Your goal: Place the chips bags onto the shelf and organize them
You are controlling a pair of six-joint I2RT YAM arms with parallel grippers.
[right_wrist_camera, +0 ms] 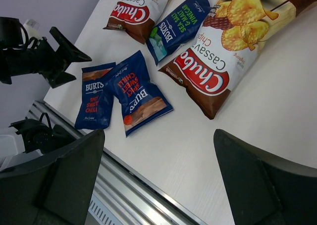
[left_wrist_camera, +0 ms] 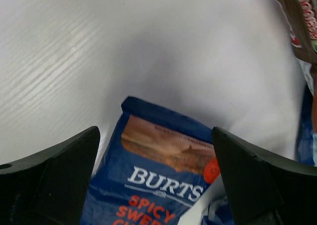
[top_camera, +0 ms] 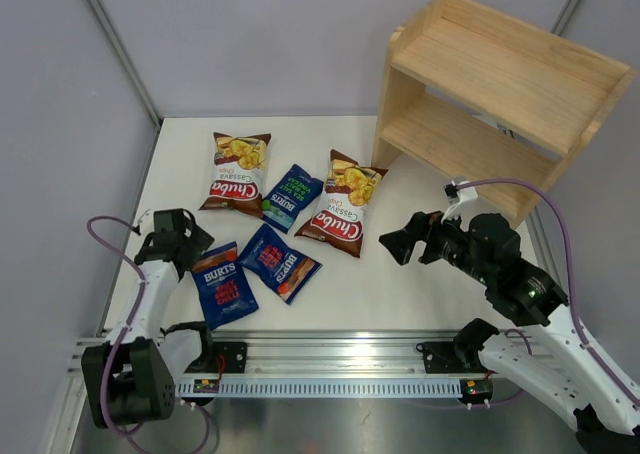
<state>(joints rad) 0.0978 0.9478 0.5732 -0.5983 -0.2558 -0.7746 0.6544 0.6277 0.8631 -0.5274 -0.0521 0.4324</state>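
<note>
Five chips bags lie flat on the white table. Two brown-and-white Chuba bags (top_camera: 237, 171) (top_camera: 343, 203) flank a green-accented Burts bag (top_camera: 291, 196). Two red-accented Burts bags (top_camera: 223, 284) (top_camera: 279, 262) lie nearer the front. The wooden shelf (top_camera: 500, 94) stands at the back right with both tiers bare. My left gripper (top_camera: 190, 239) is open, hovering just over the top edge of the left red Burts bag (left_wrist_camera: 158, 180). My right gripper (top_camera: 400, 242) is open and empty, right of the right Chuba bag (right_wrist_camera: 223, 61), above bare table.
An aluminium rail (top_camera: 330, 359) runs along the table's near edge. Grey walls close the table on the left and at the back. The shelf's side panel (top_camera: 395, 94) stands close to the right Chuba bag. The left arm (right_wrist_camera: 39, 56) shows in the right wrist view.
</note>
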